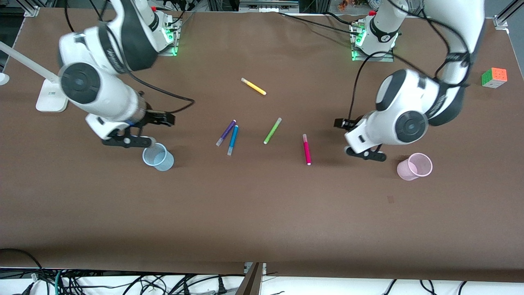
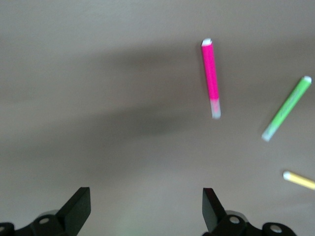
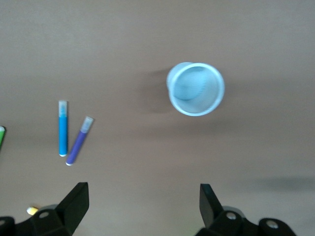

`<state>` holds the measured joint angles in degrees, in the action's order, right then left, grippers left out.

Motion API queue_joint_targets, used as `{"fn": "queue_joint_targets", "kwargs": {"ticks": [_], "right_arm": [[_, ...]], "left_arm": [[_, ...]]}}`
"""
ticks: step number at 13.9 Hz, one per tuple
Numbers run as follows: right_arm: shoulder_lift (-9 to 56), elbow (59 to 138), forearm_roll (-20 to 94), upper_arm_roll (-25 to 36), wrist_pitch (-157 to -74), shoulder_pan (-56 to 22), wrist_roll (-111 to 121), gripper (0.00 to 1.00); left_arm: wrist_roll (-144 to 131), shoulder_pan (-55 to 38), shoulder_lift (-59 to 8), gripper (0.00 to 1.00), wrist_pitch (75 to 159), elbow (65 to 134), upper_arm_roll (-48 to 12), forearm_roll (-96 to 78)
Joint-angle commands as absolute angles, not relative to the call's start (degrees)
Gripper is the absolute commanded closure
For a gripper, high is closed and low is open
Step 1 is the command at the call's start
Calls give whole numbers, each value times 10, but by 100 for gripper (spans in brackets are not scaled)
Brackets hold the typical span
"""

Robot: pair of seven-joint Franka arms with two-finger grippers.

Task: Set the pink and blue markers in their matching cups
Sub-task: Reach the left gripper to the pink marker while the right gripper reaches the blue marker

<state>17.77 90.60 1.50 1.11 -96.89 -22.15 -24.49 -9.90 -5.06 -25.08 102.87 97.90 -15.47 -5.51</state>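
Both tools [image 1: 365,155] [image 1: 127,141] spread, above table [image 1: 262,213].

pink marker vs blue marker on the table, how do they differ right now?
Colour: the pink marker is magenta, the blue marker cyan.
Company: the blue marker lies close beside a purple marker; the pink marker lies alone.
Place: the pink marker lies toward the left arm's end of the table, the blue marker toward the right arm's.
Shared: both lie flat on the table, outside the cups, ungripped.
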Motion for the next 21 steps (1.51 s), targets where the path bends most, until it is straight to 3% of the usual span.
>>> {"fn": "queue_joint_targets", "kwargs": {"ticks": [1,6,12,19,20,21], "right_arm": [[220,895,25,16,-1007,-260,-312,1],[297,895,26,16,-1097,-320,-425,1],[351,895,78,15,-1175,-330,-419,1],[415,895,97,14,-1266,-352,-417,1],[423,895,97,14,-1277,-355,-417,1],[430,895,98,14,-1287,-359,-417,1]], "left_arm": [[-117,-65,-299,0,1090,971,-155,-63],[-190,-120,-354,0,1223,1000,-155,-62],[-260,-163,-395,0,1301,1012,-153,-45],[-264,-165,-396,0,1298,1024,-152,-32],[-264,-164,-395,1,1297,1026,-152,-32],[-264,-164,-395,9,1297,1027,-152,-32]]}}
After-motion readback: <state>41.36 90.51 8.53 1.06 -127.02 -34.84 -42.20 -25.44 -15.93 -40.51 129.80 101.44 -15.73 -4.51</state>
